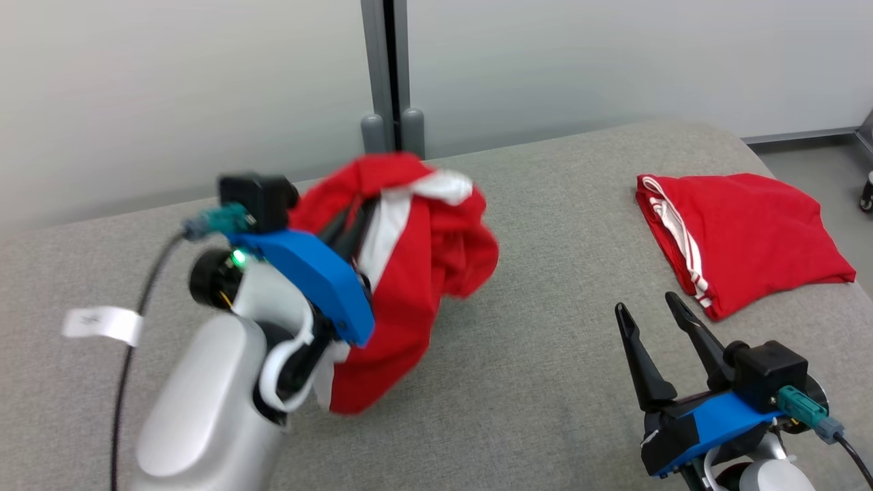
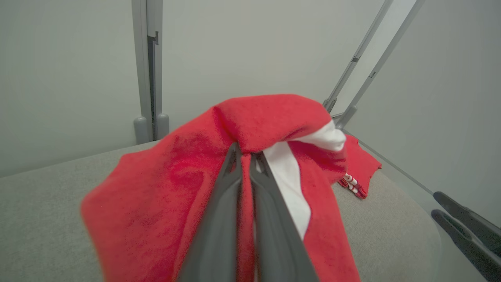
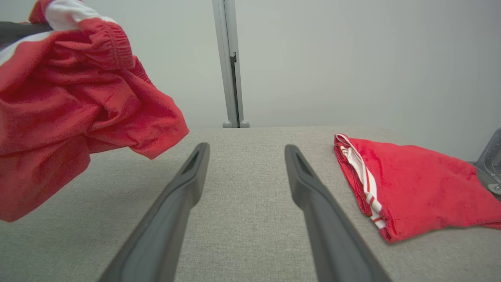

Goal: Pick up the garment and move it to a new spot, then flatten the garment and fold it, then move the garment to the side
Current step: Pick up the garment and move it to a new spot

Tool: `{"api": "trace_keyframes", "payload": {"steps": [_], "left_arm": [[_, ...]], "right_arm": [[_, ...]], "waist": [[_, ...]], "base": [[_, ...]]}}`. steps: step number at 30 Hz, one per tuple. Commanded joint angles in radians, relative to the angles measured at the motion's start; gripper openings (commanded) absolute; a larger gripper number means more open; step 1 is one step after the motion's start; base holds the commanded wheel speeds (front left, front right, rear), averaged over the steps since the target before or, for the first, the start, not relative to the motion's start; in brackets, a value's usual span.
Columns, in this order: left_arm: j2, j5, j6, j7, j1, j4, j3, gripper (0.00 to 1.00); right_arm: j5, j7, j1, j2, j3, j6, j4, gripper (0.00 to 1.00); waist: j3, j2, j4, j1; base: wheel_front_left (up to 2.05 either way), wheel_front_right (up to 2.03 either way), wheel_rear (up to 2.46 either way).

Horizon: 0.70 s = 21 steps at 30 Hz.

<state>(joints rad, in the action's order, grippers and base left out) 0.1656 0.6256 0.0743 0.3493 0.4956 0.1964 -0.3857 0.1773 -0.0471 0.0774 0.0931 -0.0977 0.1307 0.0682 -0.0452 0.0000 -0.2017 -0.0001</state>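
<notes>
Cloth hangs bunched from the left tool [image 2: 245,156]: its two dark fingers are pressed together on a fold of the crumpled red garment w/ white panel [image 1: 423,273], w/ cloth pinched between them near the tips. Garment is up over the left-centre of the grey fabric-covered table [image 1: 532,368], draping down round the blue wrist mount [image 1: 314,279]. Can't tell if its lowest fold clears the surface or brushes it. Right tool [image 1: 644,303] sits low at near right, fingers spread wide, nothing in them. It points at bare table between the held garment and a folded red garment w/ white stripes [image 1: 750,232], which lies flat at far right, well apart from the first.

Step in hand, as I judge it: carry to a new spot. Flatten, fold and set aside are not yet done.

Risks, imo:
- Grip is on one small fold and the rest hangs free. A quick swing or a snag could pull the cloth out, so it drops short.
- Low end may drag on the table fabric, which looks grippy, & tug vs the pinch.
- Cloth wraps the left wrist, so on release it may cling instead of falling clear.
- Set down as a wad = twisted layers and buried hems, so it's hard for the right tool to find an edge.
- Put too far right, it lands on the folded piece & messes it up.
</notes>
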Motion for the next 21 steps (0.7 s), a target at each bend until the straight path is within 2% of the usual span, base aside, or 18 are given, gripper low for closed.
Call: {"api": "trace_keyframes", "payload": {"steps": [1, 6, 7, 8, 9, 10, 16, 21], "left_arm": [[-0.007, -0.010, 0.009, -0.017, -0.018, 0.036, -0.017, 0.00], [-0.020, -0.029, 0.021, -0.062, -0.044, 0.143, -0.057, 0.00], [-0.023, -0.036, 0.025, -0.071, -0.049, 0.168, -0.067, 0.10], [-0.021, -0.044, 0.031, -0.076, -0.053, 0.193, -0.087, 0.31], [-0.025, -0.039, 0.033, -0.086, -0.058, 0.215, -0.094, 0.75], [-0.030, -0.033, 0.038, -0.097, -0.062, 0.236, -0.099, 1.00], [-0.050, -0.014, 0.050, -0.201, -0.075, 0.313, -0.115, 1.00], [-0.049, 0.023, 0.056, -0.387, -0.110, 0.275, -0.110, 1.00]], "right_arm": [[0.004, 0.005, 0.006, 0.005, -0.001, 0.000, -0.008, 1.00], [-0.003, 0.016, 0.005, 0.010, -0.003, 0.000, -0.019, 1.00], [-0.003, 0.017, 0.003, 0.011, -0.003, 0.000, -0.020, 1.00], [-0.005, 0.019, 0.000, 0.012, -0.004, 0.000, -0.022, 1.00], [-0.004, 0.020, -0.002, 0.012, -0.003, 0.000, -0.022, 1.00], [-0.002, 0.021, -0.004, 0.012, -0.004, 0.000, -0.022, 1.00], [0.003, 0.021, -0.003, 0.009, -0.006, 0.000, -0.017, 1.00], [0.000, 0.019, -0.015, 0.008, 0.003, 0.000, -0.016, 1.00]], "waist": [[-0.007, 0.0000, -0.008, 0.0001], [-0.017, 0.0000, -0.009, 0.0001], [-0.019, 0.0000, -0.008, 0.0001], [-0.021, 0.0000, -0.007, 0.0001], [-0.022, 0.0000, -0.005, 0.0001], [-0.023, 0.0000, -0.003, 0.0001], [-0.024, 0.0000, 0.016, 0.0001], [-0.012, 0.0000, 0.046, 0.0001]], "base": [[0.00, 0.00, 0.00], [0.00, 0.00, 0.00], [0.00, 0.00, 0.00], [0.00, 0.00, 0.00], [0.00, 0.00, 0.00], [0.00, 0.00, 0.00], [0.00, 0.00, 0.00], [0.00, 0.00, 0.00]]}}
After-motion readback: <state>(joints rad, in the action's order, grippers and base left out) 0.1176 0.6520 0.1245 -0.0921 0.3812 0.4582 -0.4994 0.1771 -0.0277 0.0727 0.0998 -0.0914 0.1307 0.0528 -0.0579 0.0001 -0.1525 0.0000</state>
